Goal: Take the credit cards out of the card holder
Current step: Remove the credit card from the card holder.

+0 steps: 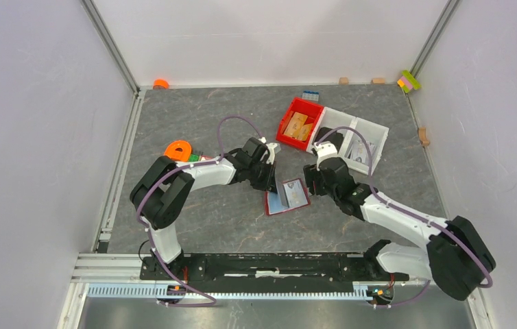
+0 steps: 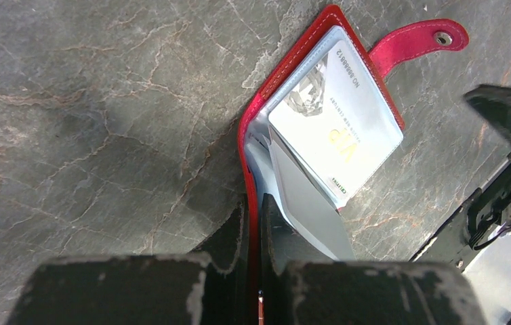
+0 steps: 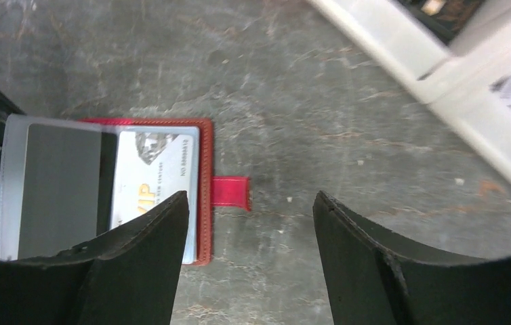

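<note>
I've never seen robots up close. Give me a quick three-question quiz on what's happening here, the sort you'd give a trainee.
1. True or false: the card holder is closed.
2. What does the left hand pinch? A: a loose card. B: the card holder's red cover. C: nothing.
3. Fill in: the right hand hovers with its fingers ___.
Key: 1 false, it lies open with cards in it. 2 B. 3 apart, with nothing between them.
</note>
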Robot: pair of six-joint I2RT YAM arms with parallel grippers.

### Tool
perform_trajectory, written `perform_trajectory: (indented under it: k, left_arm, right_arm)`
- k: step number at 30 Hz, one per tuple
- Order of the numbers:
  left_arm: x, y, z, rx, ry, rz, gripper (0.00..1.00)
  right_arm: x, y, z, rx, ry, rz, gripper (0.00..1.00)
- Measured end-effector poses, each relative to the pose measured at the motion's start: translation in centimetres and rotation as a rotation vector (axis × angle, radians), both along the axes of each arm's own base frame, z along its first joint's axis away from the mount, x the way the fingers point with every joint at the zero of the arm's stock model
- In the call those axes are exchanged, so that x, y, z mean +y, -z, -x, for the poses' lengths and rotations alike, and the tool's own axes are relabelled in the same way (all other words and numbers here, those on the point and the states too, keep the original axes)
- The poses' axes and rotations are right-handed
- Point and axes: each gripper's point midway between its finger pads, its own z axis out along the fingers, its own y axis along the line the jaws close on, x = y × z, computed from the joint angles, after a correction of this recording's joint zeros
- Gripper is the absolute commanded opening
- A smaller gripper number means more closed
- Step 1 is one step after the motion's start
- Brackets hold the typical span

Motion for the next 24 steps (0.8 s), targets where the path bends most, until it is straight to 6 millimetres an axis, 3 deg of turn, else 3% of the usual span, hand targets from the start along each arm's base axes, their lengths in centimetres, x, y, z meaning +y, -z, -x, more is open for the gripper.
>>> perform_trajectory:
  k: [5, 9, 13, 16, 20, 24]
  left_arm:
    - [0.0, 0.0, 0.1, 0.002, 0.003, 0.003, 0.05]
    - [0.1, 0.0, 0.2, 0.003, 0.003, 0.003, 0.07]
    - [0.1, 0.1, 0.3, 0.001, 0.002, 0.007, 0.14]
    - [0.4, 0.0, 0.5, 0.001, -0.011, 0.017, 0.23]
    - [1.0, -0.8, 0.9, 0.049, -0.054, 0.133, 0.40]
    - [3.2, -1.1, 0.3, 0.129, -0.178, 0.297, 0.65]
  right_arm:
    - [1.4, 2.7, 0.0, 0.119, -0.075, -0.086, 0.69]
    - [1.3, 4.1, 0.1, 0.181, -0.082, -0.141, 0.55]
    - [1.0, 4.9, 0.1, 0.207, -0.070, -0.157, 0.19]
    - [1.4, 5.3, 0.3, 0.228, -0.083, -0.174, 0.00]
    - [1.7, 5.2, 0.5, 0.230, -0.094, -0.190, 0.00]
    - [1.6, 5.0, 0.8, 0.214, -0.092, -0.205, 0.00]
